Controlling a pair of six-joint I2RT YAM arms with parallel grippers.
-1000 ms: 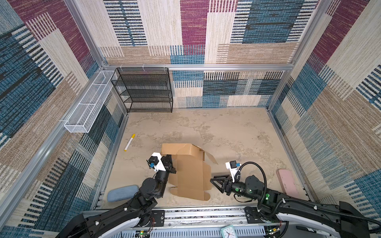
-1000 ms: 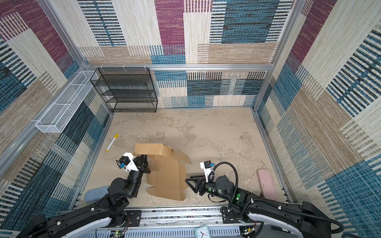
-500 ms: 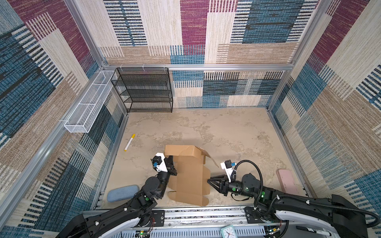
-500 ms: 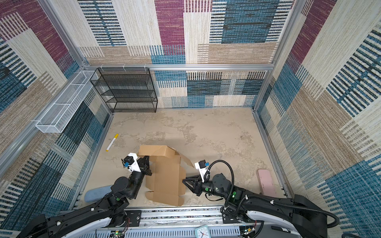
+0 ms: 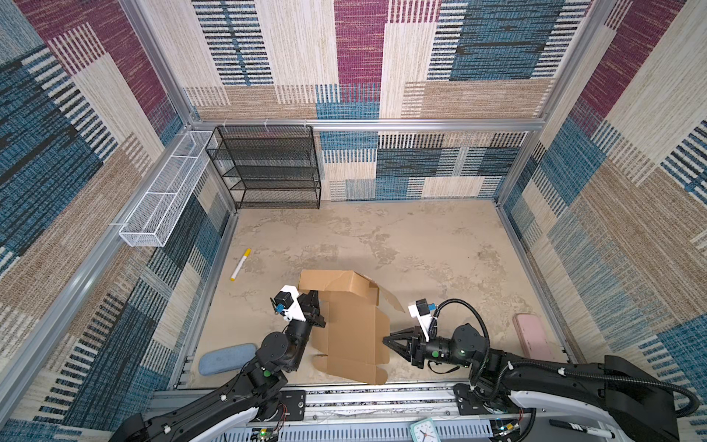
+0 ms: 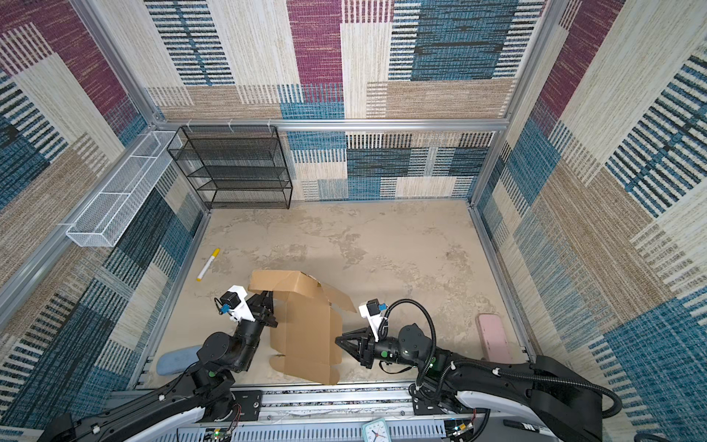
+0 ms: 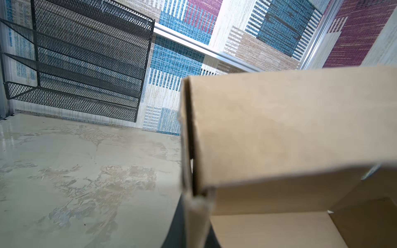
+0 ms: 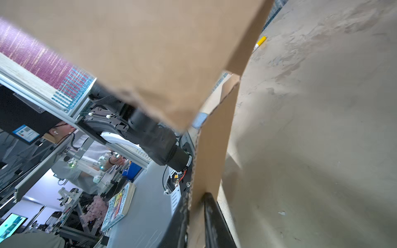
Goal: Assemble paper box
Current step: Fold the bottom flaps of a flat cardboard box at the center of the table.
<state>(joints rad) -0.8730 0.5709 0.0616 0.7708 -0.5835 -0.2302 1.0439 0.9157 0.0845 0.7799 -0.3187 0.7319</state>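
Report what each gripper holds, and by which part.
Both hold the box: the left gripper pinches the edge of its raised wall; the right gripper pinches the flap edge on the opposite side.

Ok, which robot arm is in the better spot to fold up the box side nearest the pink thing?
Right, most likely. The right gripper sits at that edge of the paper box, with cardboard pinched in it. The left gripper is shut on the opposite side, so it can steady the box.
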